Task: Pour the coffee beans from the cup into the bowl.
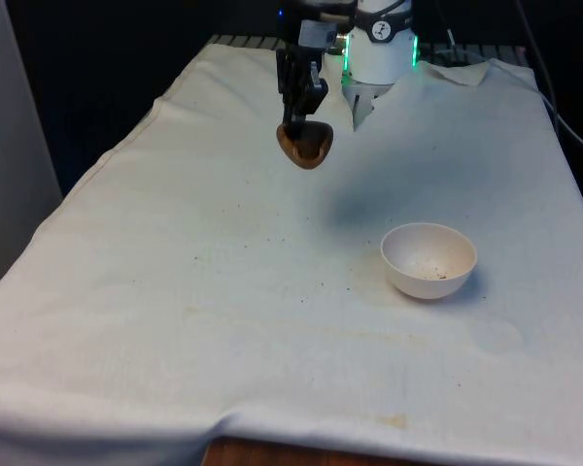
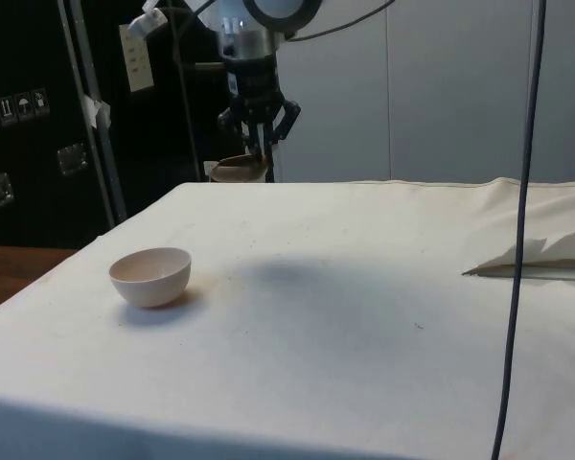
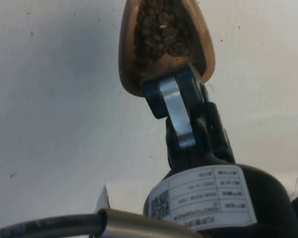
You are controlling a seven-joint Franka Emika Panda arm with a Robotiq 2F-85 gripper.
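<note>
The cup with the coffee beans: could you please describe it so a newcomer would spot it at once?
Above the white-clothed table, the gripper holds the cup by its rim, in the air. It is small, brown, wooden-looking and holds coffee beans, unlike the pale bowl on the cloth.

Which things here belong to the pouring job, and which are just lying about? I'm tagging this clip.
Job: brown cup of coffee beans, held aloft by the gripper; white bowl on the cloth.
Lying about: folded white cloth at the table's edge; hanging cable.
</note>
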